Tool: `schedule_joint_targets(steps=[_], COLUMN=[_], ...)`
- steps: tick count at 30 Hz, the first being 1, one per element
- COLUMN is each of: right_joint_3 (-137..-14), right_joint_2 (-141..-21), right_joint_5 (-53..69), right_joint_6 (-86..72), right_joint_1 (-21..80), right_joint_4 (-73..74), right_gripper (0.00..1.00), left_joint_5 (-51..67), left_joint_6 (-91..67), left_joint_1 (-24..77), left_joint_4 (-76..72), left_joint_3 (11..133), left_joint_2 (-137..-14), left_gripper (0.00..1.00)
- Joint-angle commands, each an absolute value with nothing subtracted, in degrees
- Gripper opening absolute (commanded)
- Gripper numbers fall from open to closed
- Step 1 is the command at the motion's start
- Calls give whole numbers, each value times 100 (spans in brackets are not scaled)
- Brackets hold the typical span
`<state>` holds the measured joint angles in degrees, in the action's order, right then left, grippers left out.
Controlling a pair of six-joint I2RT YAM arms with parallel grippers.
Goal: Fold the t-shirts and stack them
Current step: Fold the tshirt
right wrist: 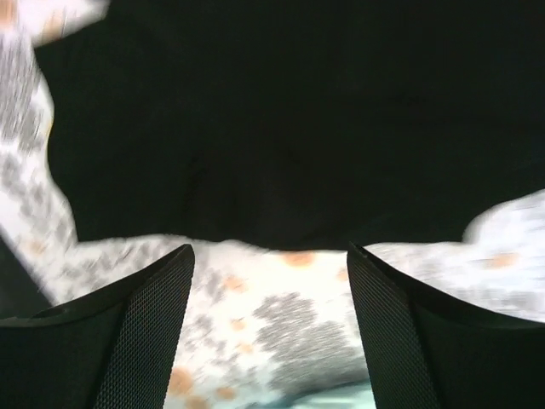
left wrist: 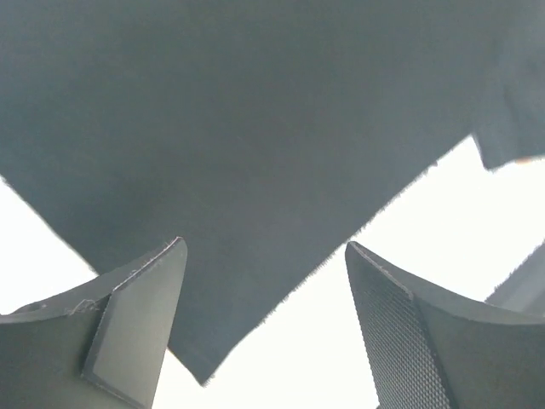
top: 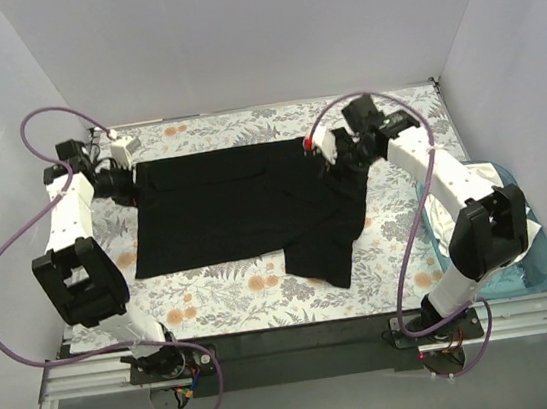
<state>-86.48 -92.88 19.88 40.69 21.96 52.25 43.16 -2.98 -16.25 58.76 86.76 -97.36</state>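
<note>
A black t-shirt (top: pixel 243 203) lies spread on the floral cloth, its right side bunched and a flap trailing toward the front. My left gripper (top: pixel 133 188) is open at the shirt's far left corner. In the left wrist view (left wrist: pixel 264 256) a corner of the black cloth (left wrist: pixel 255 128) lies between the spread fingers, not pinched. My right gripper (top: pixel 334 161) is open at the shirt's far right edge. In the right wrist view (right wrist: pixel 271 256) the black cloth (right wrist: pixel 289 128) lies just ahead of the fingertips. White cloth (top: pixel 533 227) shows in the tub, mostly hidden by the right arm.
The grey-and-orange floral cloth (top: pixel 216 303) covers the table and also shows in the right wrist view (right wrist: pixel 289 324). A teal tub (top: pixel 530 277) stands at the right edge beside the right arm. White walls close in on the left, back and right.
</note>
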Motion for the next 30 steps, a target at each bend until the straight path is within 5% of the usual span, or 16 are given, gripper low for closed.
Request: schedule_joint_targets(steps=[1, 8, 25, 30], right_joint_3=[-7710, -6320, -6293, -6152], right_joint_2=[-9273, -9079, -9474, -9589], right_joint_5=[1865, 1345, 1424, 1424], right_joint_6=[4359, 4158, 3832, 3841], right_joint_1=[2381, 2558, 2900, 2918], right_joint_4=[5977, 5239, 4685, 4500], right_gripper=[78, 70, 61, 50], left_joint_5=[4342, 3990, 3753, 3569], left_joint_6=[694, 932, 668, 808], left_joint_1=[-1617, -1617, -1617, -1626], left_joint_4=[6469, 6284, 6197, 6152], left_joint_3=[7701, 6698, 6803, 6706], left_joint_2=[-9151, -8464, -8666, -8692], left_gripper=[74, 70, 68, 68])
